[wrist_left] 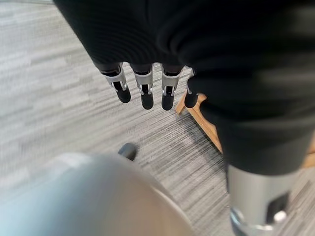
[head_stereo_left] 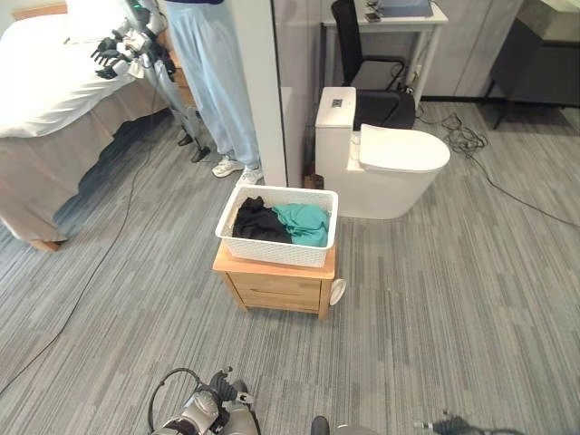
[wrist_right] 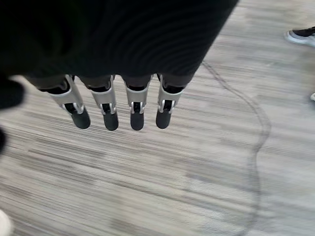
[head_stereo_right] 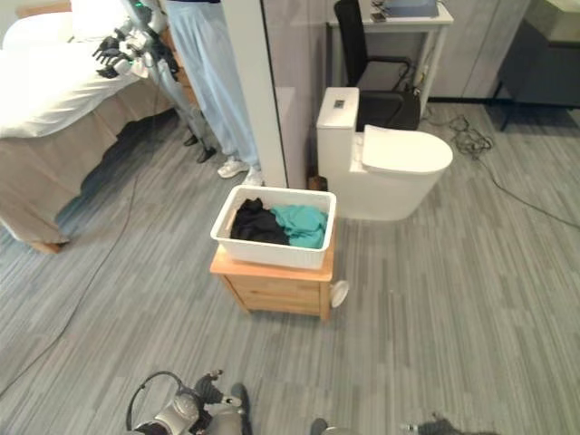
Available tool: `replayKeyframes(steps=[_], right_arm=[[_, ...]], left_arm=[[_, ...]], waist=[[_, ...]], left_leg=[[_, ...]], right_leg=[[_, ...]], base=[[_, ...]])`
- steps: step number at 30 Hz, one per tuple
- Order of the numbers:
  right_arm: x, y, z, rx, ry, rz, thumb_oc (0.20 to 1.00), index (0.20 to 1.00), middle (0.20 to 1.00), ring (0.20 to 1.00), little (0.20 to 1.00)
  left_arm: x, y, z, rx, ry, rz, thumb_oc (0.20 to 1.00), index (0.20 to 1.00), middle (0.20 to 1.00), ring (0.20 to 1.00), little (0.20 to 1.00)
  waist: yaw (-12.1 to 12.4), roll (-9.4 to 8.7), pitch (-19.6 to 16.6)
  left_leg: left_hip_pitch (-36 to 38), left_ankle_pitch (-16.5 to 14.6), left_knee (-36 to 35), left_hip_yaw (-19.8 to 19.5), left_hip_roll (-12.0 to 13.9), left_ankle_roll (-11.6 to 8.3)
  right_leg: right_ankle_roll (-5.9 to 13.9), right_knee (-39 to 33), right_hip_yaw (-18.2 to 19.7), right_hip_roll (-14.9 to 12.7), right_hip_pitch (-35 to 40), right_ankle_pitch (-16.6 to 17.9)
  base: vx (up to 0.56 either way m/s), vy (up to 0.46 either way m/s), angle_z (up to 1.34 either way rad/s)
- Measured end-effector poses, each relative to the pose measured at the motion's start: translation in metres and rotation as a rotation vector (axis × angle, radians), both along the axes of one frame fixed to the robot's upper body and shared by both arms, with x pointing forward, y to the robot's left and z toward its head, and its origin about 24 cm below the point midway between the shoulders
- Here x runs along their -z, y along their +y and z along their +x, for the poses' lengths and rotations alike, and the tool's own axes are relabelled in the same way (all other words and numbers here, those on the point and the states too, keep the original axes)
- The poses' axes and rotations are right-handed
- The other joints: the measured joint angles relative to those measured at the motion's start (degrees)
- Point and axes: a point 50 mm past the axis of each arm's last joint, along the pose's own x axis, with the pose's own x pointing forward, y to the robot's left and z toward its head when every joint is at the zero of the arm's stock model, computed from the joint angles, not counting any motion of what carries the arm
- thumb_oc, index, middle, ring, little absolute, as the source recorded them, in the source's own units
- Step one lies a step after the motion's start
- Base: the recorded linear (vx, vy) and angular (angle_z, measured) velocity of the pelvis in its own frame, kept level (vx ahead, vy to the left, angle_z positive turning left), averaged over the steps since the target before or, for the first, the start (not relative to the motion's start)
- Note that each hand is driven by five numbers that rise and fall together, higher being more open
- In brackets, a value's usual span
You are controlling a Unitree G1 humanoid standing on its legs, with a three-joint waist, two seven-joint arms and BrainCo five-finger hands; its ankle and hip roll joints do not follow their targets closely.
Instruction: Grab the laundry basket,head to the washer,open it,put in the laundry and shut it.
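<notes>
A white laundry basket [head_stereo_left: 277, 227] sits on a low wooden bedside cabinet [head_stereo_left: 276, 283] in the middle of the grey floor, a short way ahead of me. Inside lie a black garment [head_stereo_left: 258, 220] and a teal garment [head_stereo_left: 304, 223]. My left hand [wrist_left: 146, 91] hangs with straight fingers over the floor and holds nothing; a corner of the wooden cabinet [wrist_left: 204, 120] shows just past its fingertips. My right hand [wrist_right: 137, 110] also hangs open above bare floor, its fingers straight and empty.
A white toilet [head_stereo_left: 399, 163] stands right behind the cabinet, a white partition wall [head_stereo_left: 263, 91] beside it. A bed [head_stereo_left: 45, 82] is at far left. A person [head_stereo_left: 213, 72] stands behind the basket, near a humanoid robot [head_stereo_left: 127, 50]. Desk and black chair [head_stereo_left: 372, 54] at the back.
</notes>
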Motion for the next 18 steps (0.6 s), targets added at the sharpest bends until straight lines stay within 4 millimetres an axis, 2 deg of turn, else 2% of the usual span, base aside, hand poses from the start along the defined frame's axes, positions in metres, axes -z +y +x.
replayKeyframes(steps=[1,2,3,5,7,8,9,11,12,13,15,16,18], right_arm=[[-0.001,0.000,0.003,-0.006,-0.010,-0.006,1.000,1.000,1.000,1.000,1.000],[0.000,0.002,0.002,-0.003,-0.003,-0.005,1.000,1.000,1.000,1.000,1.000],[0.002,0.003,-0.001,-0.001,0.006,-0.001,1.000,1.000,1.000,1.000,1.000],[0.005,0.002,-0.017,0.016,0.044,-0.001,1.000,1.000,1.000,1.000,1.000],[0.009,0.008,-0.027,0.025,0.064,0.018,1.000,1.000,1.000,1.000,1.000],[0.012,0.013,-0.032,0.022,0.078,0.035,1.000,1.000,1.000,1.000,1.000],[0.013,0.018,-0.031,0.013,0.077,0.047,1.000,1.000,1.000,1.000,1.000],[0.012,0.026,-0.015,-0.032,0.038,0.064,1.000,1.000,1.000,1.000,1.000],[0.008,0.028,0.003,-0.049,-0.016,0.073,1.000,1.000,1.000,1.000,1.000],[0.007,0.028,0.006,-0.049,-0.029,0.074,1.000,1.000,1.000,1.000,1.000],[0.002,0.031,0.023,-0.070,-0.082,0.080,1.000,1.000,1.000,1.000,1.000],[0.000,0.033,0.028,-0.081,-0.100,0.083,1.000,1.000,1.000,1.000,1.000],[0.000,0.035,0.031,-0.088,-0.109,0.087,1.000,1.000,1.000,1.000,1.000]], left_arm=[[0.000,-0.002,0.000,0.006,0.000,-0.002,1.000,1.000,1.000,1.000,1.000],[0.003,0.000,-0.008,0.003,0.022,0.001,1.000,1.000,1.000,1.000,1.000],[0.005,0.000,-0.012,-0.004,0.033,0.001,1.000,1.000,1.000,1.000,1.000],[0.004,-0.002,-0.009,0.008,0.024,-0.001,1.000,1.000,1.000,1.000,1.000],[0.003,-0.001,-0.008,0.010,0.018,-0.001,1.000,1.000,1.000,1.000,1.000],[0.004,0.003,-0.013,0.006,0.027,0.005,1.000,1.000,1.000,1.000,1.000],[0.004,0.006,-0.014,0.006,0.032,0.013,1.000,1.000,1.000,1.000,1.000],[0.002,0.013,-0.010,0.010,0.019,0.034,1.000,1.000,1.000,1.000,1.000],[-0.002,0.017,-0.002,0.011,0.001,0.045,1.000,1.000,1.000,1.000,1.000],[-0.003,0.017,-0.001,0.013,-0.004,0.046,1.000,1.000,1.000,1.000,1.000],[-0.003,0.017,0.000,0.015,-0.008,0.046,1.000,1.000,1.000,1.000,1.000],[-0.002,0.016,-0.001,0.015,-0.004,0.043,1.000,1.000,1.000,1.000,1.000],[-0.001,0.016,-0.003,0.013,0.001,0.043,1.000,1.000,1.000,1.000,1.000]], waist=[[-0.13,-0.20,-0.09],[0.06,-0.43,-0.09],[0.05,-0.39,-0.98],[-0.09,0.28,-2.20],[0.16,-0.68,-2.17],[0.11,-1.55,-2.56],[0.33,-2.07,-2.89],[0.87,-2.64,-3.28],[1.32,-2.16,-3.41],[1.65,-1.90,-3.39],[1.72,-0.26,-2.98],[1.82,0.07,-3.23],[2.04,0.06,-3.08]], left_leg=[[0.30,0.04,1.29,-0.18,-0.26,0.08],[3.55,0.20,1.61,-0.77,-0.23,0.27],[4.78,0.18,1.78,-1.36,-0.93,0.33],[5.41,-0.60,4.15,-1.06,-2.81,1.57],[7.32,-1.62,3.00,0.26,-5.51,4.29],[8.23,-2.39,2.50,1.51,-7.37,6.07],[8.44,-3.03,2.52,1.91,-8.64,7.05],[8.74,-4.09,1.26,3.33,-11.23,8.66],[9.50,-4.68,0.18,4.21,-13.38,10.39],[10.38,-4.82,-0.53,4.62,-14.04,10.89],[12.17,-5.94,-1.30,5.24,-14.60,12.93],[12.11,-6.57,-1.39,5.56,-15.09,13.45],[12.70,-6.87,-1.42,5.89,-15.65,14.06]], right_leg=[[1.03,-0.18,1.03,-0.13,1.00,-0.68],[2.50,-0.12,3.09,-0.74,2.91,-1.61],[2.76,-0.12,3.25,-0.97,2.96,-2.07],[4.30,0.20,3.54,-1.93,2.95,-3.39],[6.60,3.55,3.58,-4.88,2.07,-5.17],[8.19,6.94,4.01,-7.23,0.90,-6.33],[8.66,8.84,4.50,-8.62,-0.26,-6.62],[9.88,12.70,5.00,-11.40,-3.09,-7.39],[10.21,15.49,4.85,-13.66,-4.44,-7.37],[10.95,17.18,4.90,-14.37,-5.08,-7.26],[13.40,30.49,4.77,-15.94,-11.76,-7.08],[15.05,33.31,4.73,-17.20,-13.86,-7.31],[16.17,33.63,4.46,-18.38,-15.86,-6.62]], base=[[0.44,0.302,-0.47],[0.28,0.256,-0.51],[0.34,0.399,-0.48],[0.23,0.316,-0.07],[0.08,0.202,-0.03],[0.08,0.286,-0.12],[0.11,0.374,-0.13],[0.11,0.327,-0.23],[0.10,0.318,-0.25],[0.07,0.294,-0.22],[0.03,0.167,-0.14],[0.03,0.162,-0.02],[0.08,0.138,-0.09]])
